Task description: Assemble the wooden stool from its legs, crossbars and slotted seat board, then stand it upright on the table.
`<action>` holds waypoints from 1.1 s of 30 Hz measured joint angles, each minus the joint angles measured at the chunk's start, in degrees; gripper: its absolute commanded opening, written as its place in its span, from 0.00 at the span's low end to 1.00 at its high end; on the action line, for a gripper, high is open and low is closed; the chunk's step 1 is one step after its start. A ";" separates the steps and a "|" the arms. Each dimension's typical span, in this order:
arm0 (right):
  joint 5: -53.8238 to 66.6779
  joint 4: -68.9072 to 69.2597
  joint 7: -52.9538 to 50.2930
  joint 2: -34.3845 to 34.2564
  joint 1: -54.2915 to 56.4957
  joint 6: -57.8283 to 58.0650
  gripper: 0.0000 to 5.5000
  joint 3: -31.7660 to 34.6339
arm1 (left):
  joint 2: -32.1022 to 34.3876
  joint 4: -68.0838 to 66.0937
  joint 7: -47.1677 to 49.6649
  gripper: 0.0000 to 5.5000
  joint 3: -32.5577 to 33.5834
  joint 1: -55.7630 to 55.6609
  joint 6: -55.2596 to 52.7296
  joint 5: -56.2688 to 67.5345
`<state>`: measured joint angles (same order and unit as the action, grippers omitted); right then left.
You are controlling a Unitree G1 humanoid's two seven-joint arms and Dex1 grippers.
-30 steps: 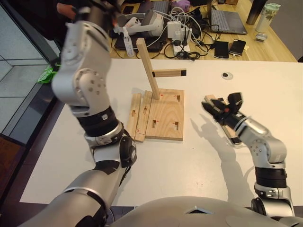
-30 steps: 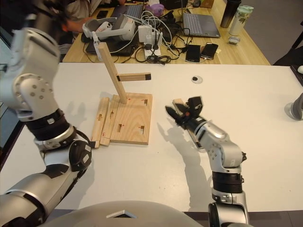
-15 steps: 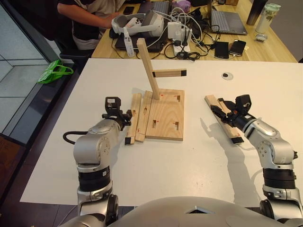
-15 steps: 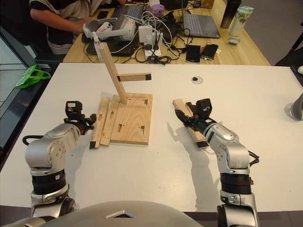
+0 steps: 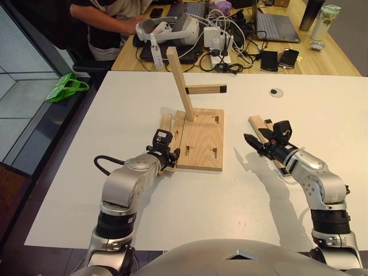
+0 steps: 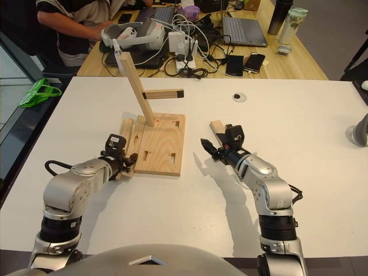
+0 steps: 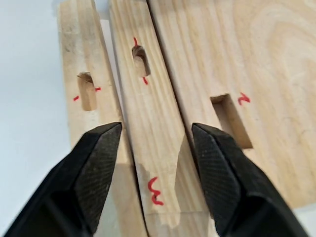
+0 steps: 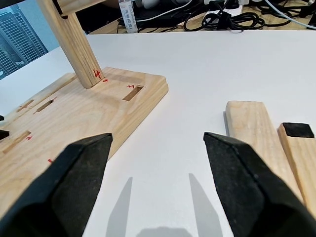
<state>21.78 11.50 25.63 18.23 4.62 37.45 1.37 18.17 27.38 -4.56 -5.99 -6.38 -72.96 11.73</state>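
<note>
The slotted seat board [image 5: 201, 144] lies flat mid-table. One leg [image 5: 179, 80] stands in its far slot, carrying a crossbar [image 5: 205, 89]. Two loose legs [image 5: 165, 131] lie side by side against the board's left edge. My left gripper [image 5: 167, 154] is low over their near ends. It is open [image 7: 154, 129], its fingers [image 7: 101, 153] straddling the inner leg marked 3 [image 7: 148, 123]. My right gripper [image 5: 254, 141] hovers open [image 8: 157, 140] right of the board. Two loose wooden pieces [image 8: 252, 133] lie just beside it.
A second desk behind the table holds a headset [image 5: 172, 26], cables, phones [image 5: 279, 57] and a laptop [image 5: 276, 26]. A small round disc [image 5: 276, 91] lies at the table's back right. Bare tabletop spreads along the near side.
My left arm came down from high above the table and slid right to the loose legs. My right gripper shifted left off the loose pieces toward the board.
</note>
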 measured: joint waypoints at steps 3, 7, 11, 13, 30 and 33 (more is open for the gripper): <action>0.00 0.38 -0.12 -0.15 -0.08 0.17 0.62 0.01 | 0.19 0.30 -0.67 0.48 0.03 1.00 0.87 -0.02; 0.01 0.90 -0.22 -0.25 -0.08 0.24 0.62 0.02 | 2.97 1.92 -2.97 0.48 -1.60 2.24 1.39 0.04; 0.00 1.10 -0.28 -0.27 -0.11 0.34 0.62 0.02 | 5.46 3.51 -5.20 0.48 -3.72 3.53 0.84 0.22; 0.00 1.11 -0.33 -0.31 -0.11 0.37 0.62 0.02 | 6.90 3.61 -5.91 0.48 -4.36 3.82 1.08 0.04; -0.31 0.95 -1.54 -1.80 -0.12 -0.06 0.63 -0.14 | 0.53 -1.67 -6.98 0.37 5.98 5.26 1.24 2.04; -0.63 0.70 -1.64 -1.95 -0.11 -0.23 0.63 -0.11 | 3.48 -1.67 -8.17 0.37 3.12 5.71 3.99 1.17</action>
<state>21.15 12.21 23.98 16.28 4.50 37.22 1.25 21.64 25.71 -12.73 -2.88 -0.67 -68.97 12.90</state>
